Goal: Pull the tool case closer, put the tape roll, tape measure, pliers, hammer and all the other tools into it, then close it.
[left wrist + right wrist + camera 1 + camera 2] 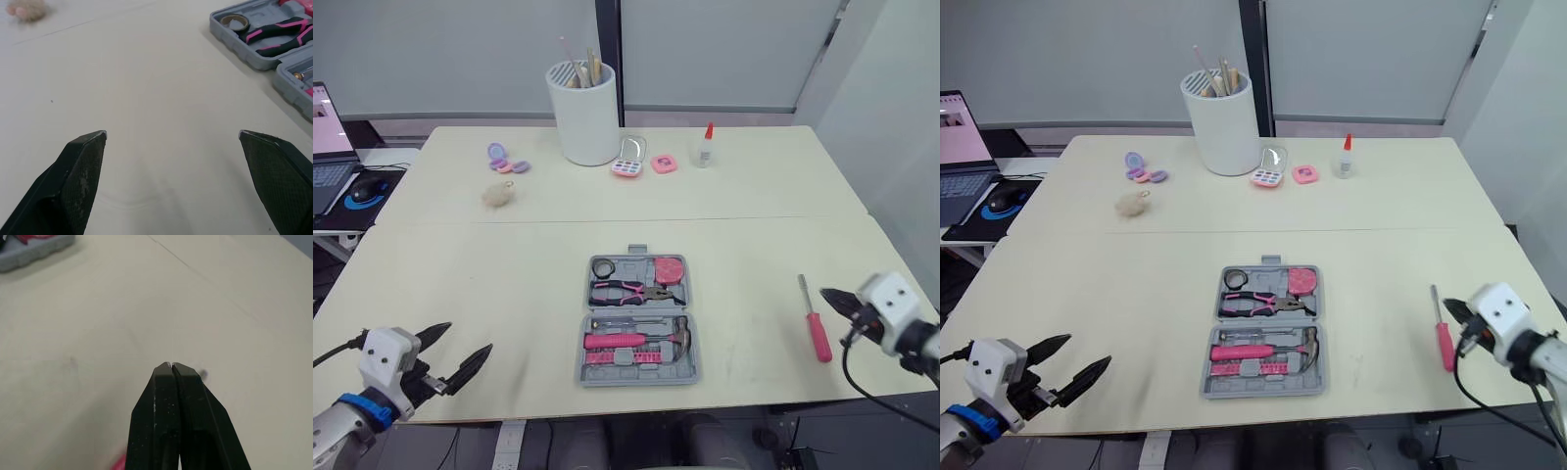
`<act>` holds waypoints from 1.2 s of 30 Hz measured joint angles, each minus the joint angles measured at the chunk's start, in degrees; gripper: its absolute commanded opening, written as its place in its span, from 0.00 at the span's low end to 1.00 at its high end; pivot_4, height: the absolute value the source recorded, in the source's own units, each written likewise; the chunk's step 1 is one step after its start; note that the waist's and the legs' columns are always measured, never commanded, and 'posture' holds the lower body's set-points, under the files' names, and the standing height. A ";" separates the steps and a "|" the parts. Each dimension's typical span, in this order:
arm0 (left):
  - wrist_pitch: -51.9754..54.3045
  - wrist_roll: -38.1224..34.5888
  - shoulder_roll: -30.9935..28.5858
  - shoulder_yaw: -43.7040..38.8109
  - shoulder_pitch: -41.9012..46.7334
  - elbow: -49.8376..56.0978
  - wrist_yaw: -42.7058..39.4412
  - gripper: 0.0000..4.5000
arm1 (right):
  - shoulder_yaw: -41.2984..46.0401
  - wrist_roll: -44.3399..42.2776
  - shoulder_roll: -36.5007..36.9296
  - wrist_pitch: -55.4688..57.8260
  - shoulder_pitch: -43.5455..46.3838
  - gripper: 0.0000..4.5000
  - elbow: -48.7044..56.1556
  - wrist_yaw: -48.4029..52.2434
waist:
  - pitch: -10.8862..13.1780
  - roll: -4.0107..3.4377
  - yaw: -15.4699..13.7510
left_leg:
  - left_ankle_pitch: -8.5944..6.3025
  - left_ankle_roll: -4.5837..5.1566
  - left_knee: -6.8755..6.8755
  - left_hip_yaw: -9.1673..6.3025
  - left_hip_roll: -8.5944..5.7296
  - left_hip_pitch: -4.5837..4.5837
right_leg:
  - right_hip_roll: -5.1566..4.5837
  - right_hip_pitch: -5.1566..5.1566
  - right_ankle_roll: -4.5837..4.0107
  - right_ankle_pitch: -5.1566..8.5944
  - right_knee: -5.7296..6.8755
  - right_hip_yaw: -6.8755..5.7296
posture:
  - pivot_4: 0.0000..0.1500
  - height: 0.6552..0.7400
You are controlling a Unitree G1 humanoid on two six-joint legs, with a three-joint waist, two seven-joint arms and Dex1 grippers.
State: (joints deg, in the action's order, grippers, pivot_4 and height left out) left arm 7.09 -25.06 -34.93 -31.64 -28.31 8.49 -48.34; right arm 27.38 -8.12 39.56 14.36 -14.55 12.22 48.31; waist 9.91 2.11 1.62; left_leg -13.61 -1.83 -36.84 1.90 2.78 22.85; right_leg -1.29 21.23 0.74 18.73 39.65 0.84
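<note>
Tool case (637, 320) open mid-table (744, 186), mostly filled. Screwdriver (817, 333) lies outside it, just beside the right tool (829, 296), which is pinched closed and empty. Left tool (467, 339) is spread wide, empty. Step: last loose item. Next, you open the right tool and straddle the screwdriver's handle.

Tabletop (509, 284): cream, matt, smooth, faint scuffs. Case (637, 375): grey moulded plastic, matt. Screwdriver (816, 331): pink plastic handle, metal shaft. Hammer (636, 341): shiny metal head, pink grip. Left hand (470, 336) fingers (80, 171): black, matt, fine-textured. Cup (586, 116): white, smooth. Puff (499, 195): fuzzy.
</note>
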 measured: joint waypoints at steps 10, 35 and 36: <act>-0.03 -0.15 0.03 -0.04 2.39 -4.94 -0.78 1.00 | 4.50 -2.18 1.33 -1.55 -4.87 0.78 -6.28 0.01 | -0.04 -0.02 0.06 | 0.00 0.00 0.00 0.03 -0.01 0.01 | 0.01 0.02 0.01 0.01 -0.03 0.03 | 1.00 0.96; -3.75 -2.76 -9.10 6.71 14.50 -0.91 -13.00 1.00 | 4.47 -2.86 5.63 -1.25 1.92 0.99 -13.14 -2.13 | -0.16 -0.18 -0.16 | 0.00 -0.01 0.02 0.06 -0.07 0.05 | -0.01 -0.05 0.06 -0.03 -0.14 0.06 | 1.00 0.96; -3.48 -2.88 -9.02 8.49 15.35 0.66 -13.58 1.00 | 4.57 -3.42 5.60 -0.52 0.35 0.99 -12.02 -1.96 | -0.16 -0.18 -0.14 | 0.00 -0.01 0.03 0.05 -0.05 0.07 | 0.00 -0.02 0.06 -0.03 -0.14 0.05 | 1.00 0.96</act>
State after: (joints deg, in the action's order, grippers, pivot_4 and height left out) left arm 3.62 -27.94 -43.94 -23.15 -12.96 9.15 -61.91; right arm 31.96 -11.55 45.16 13.84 -14.20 0.20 46.35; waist 9.75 1.93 1.49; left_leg -13.61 -1.84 -36.81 1.95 2.73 22.92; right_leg -1.29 21.20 0.80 18.70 39.51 0.89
